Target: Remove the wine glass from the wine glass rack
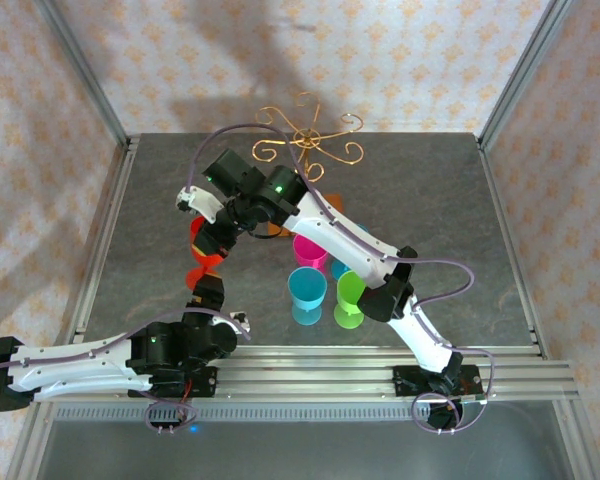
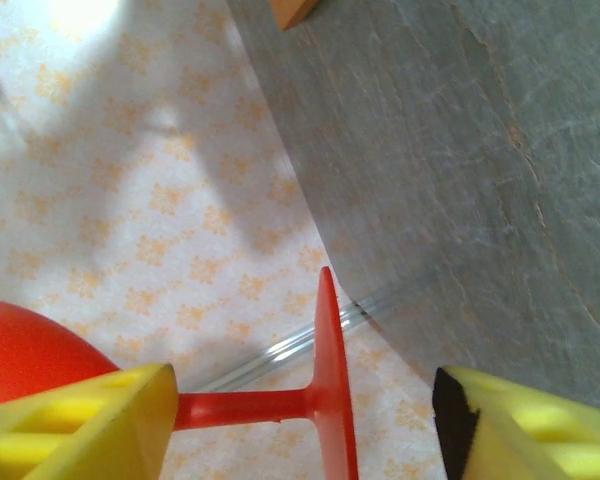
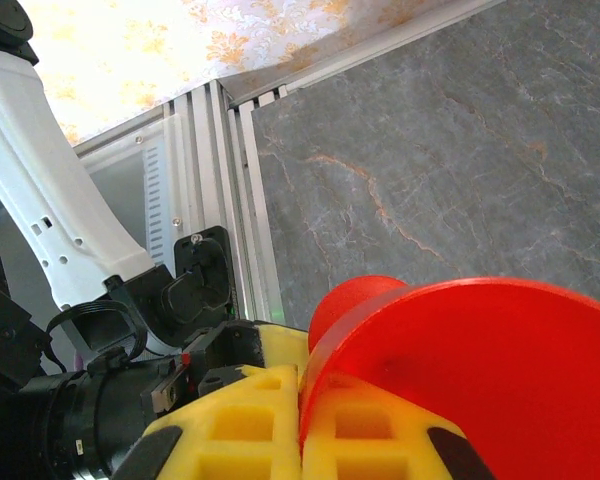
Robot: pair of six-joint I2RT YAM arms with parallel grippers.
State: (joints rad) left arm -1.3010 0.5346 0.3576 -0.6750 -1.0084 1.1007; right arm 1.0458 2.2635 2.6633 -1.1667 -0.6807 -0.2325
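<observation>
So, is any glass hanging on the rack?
No, the rack has bare gold arms; the red glass is away from it, lower left.

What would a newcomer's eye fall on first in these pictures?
The red wine glass, held sideways left of the table's middle with the right gripper shut on it. Behind, the gold wine glass rack stands at the far edge; a pink glass, a blue glass and a green glass stand near the centre.
</observation>
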